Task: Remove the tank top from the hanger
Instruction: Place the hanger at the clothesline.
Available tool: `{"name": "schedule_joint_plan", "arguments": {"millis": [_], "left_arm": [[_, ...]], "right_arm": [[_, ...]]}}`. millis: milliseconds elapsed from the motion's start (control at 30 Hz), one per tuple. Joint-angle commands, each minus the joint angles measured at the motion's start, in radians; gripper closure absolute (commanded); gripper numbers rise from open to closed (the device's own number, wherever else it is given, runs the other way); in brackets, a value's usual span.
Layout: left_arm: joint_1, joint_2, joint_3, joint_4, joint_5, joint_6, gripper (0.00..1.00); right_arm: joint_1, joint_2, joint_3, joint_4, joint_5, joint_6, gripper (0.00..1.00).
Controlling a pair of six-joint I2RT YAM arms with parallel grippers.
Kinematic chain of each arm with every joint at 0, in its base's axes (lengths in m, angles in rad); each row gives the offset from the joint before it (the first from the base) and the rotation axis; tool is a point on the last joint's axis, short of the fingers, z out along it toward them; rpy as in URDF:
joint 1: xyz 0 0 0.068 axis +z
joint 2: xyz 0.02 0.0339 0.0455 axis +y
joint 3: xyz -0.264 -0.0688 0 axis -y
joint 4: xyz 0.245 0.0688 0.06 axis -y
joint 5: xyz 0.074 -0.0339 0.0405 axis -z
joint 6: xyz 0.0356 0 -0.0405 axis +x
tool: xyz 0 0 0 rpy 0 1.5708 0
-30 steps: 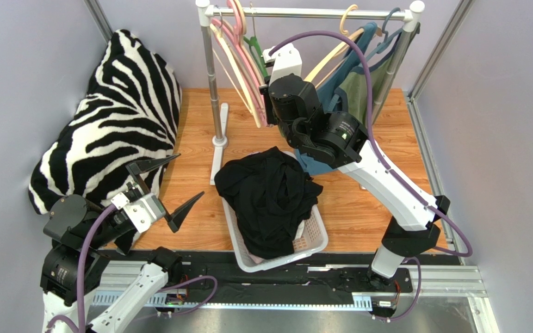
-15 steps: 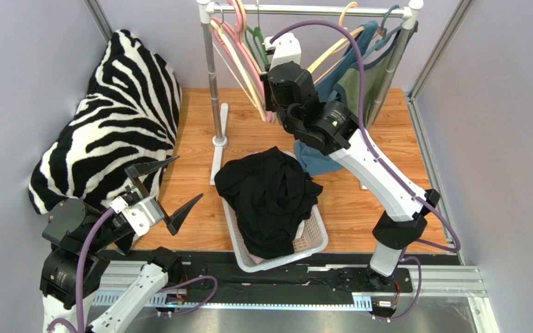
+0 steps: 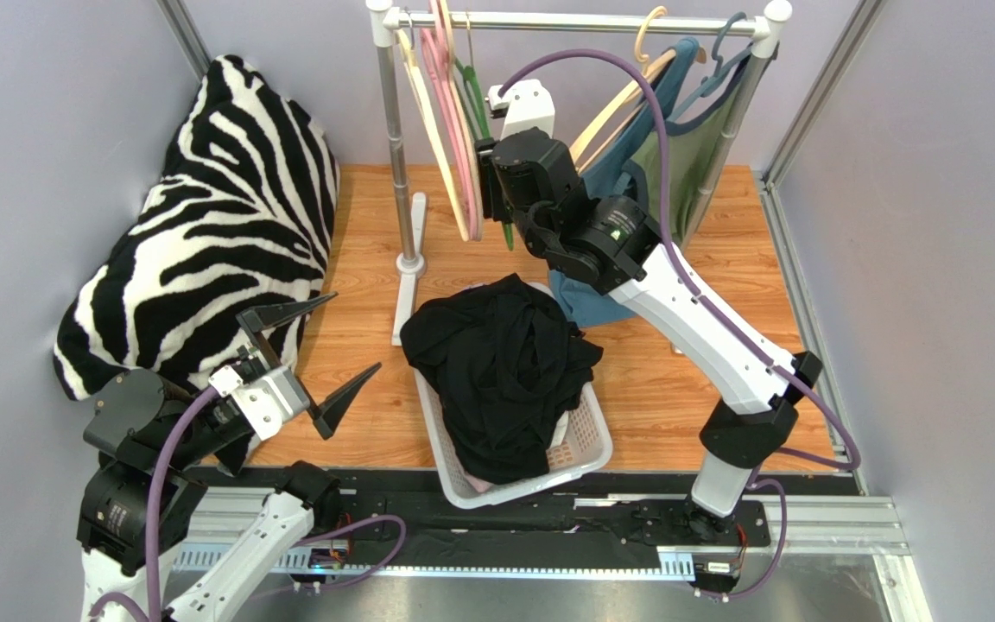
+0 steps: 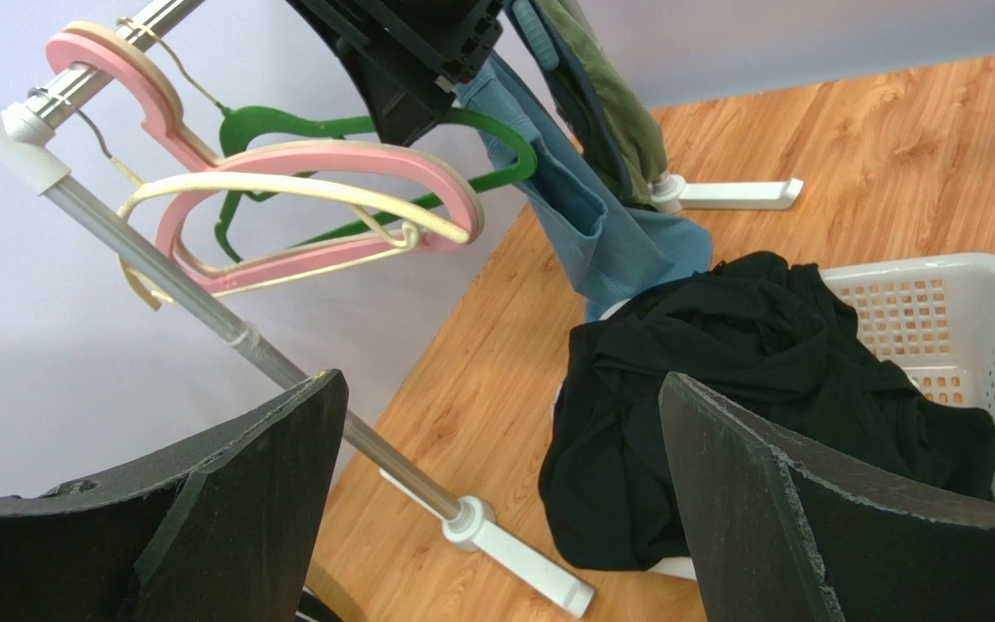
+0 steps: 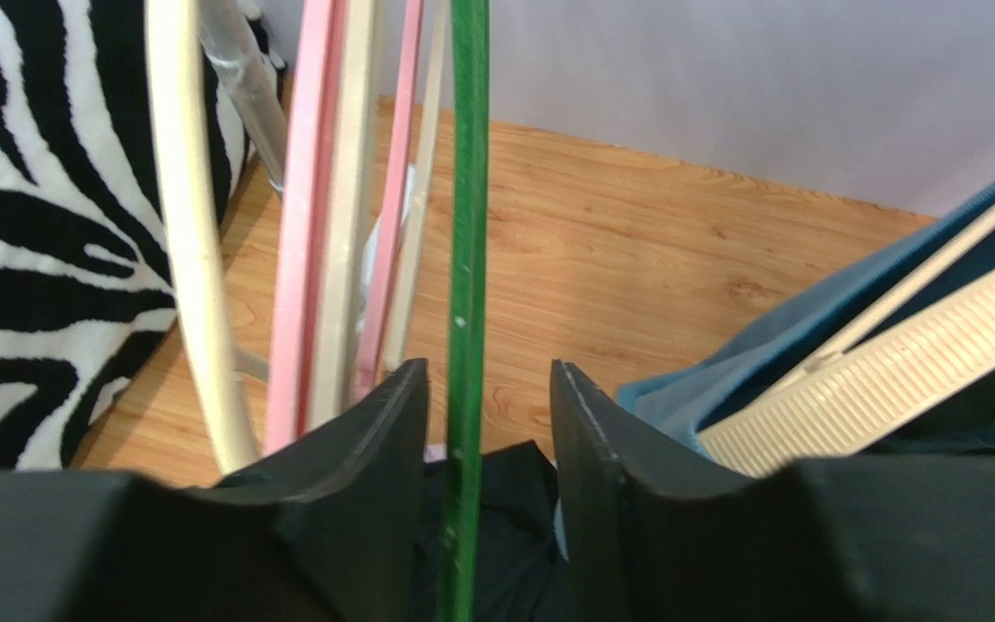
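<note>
The green hanger (image 5: 468, 259) hangs bare on the rail, its thin bar running straight down between the right gripper (image 5: 477, 428) fingers. A second ago those jaws were clenched tight; now they stand parted, a gap showing on either side of the bar, so the hanger has been let go — or is in the act of being let go. It has also swung back toward vertical among the pink hangers (image 3: 444, 117) and the cream one since the earlier views.

My reading is that one garment is already off. Black clothing (image 3: 503, 363) lies heaped in the white basket (image 3: 590, 447) near the middle of the desk. The tank top (image 3: 691, 143) that remains, olive with a blue one beside it, hangs on hangers at the far right end of the rail (image 3: 568, 22), close to the right arm.

The left gripper (image 3: 298, 353) hovers well apart at the near left, jaws released wide and holding nothing.

The desk (image 3: 672, 376) is wood-grain laminate, the rack's white foot resting on it. A zebra-striped cushion (image 3: 204, 233) leans in the far left corner, and plain pale walls close in the space on three sides.
</note>
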Motion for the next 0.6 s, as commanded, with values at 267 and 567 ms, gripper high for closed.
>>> {"name": "schedule_joint_plan", "arguments": {"millis": [267,567], "left_arm": [[0.003,0.021,-0.002,0.039,0.028,-0.036,0.01],[0.003,0.023,-0.004,0.040,0.022,-0.039,0.01]], "right_arm": [[-0.049,-0.270,-0.141,-0.011,0.007,0.036,0.18],[-0.109,-0.162,-0.078,-0.027,-0.001,0.044,0.00]]}}
